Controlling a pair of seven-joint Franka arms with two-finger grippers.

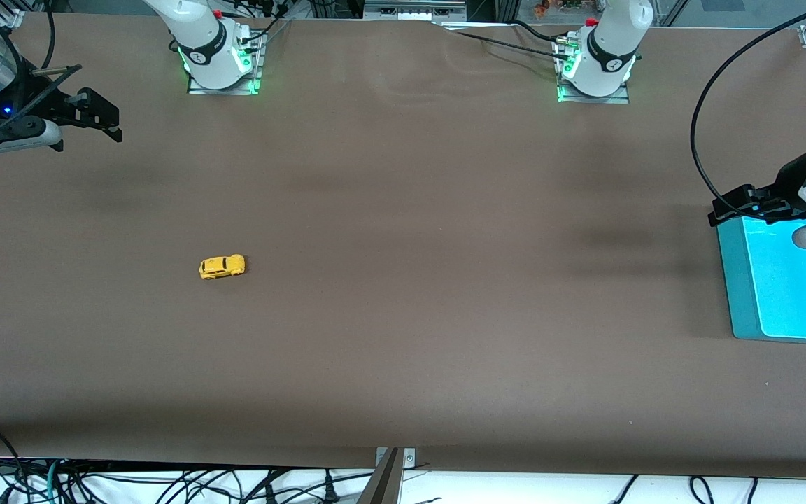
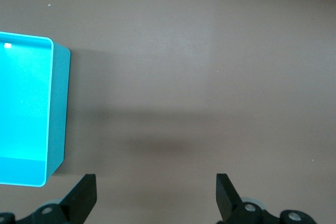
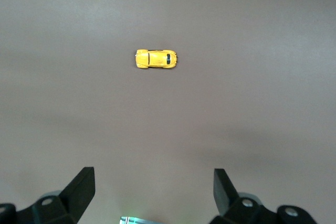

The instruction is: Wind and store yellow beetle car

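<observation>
The yellow beetle car point(image 1: 222, 267) lies alone on the brown table, toward the right arm's end; it also shows in the right wrist view point(image 3: 156, 59), on its wheels. My right gripper point(image 1: 99, 115) is open and empty, up in the air at the table's edge at the right arm's end; its fingers point(image 3: 81, 187) stand wide apart. My left gripper point(image 1: 742, 206) is open and empty high up beside the cyan bin point(image 1: 781, 287), its fingers point(image 2: 84, 198) wide apart over bare table.
The cyan bin stands at the left arm's end of the table and shows empty in the left wrist view point(image 2: 59, 108). The arm bases point(image 1: 221, 63) stand along the table's back edge. Cables hang below the front edge.
</observation>
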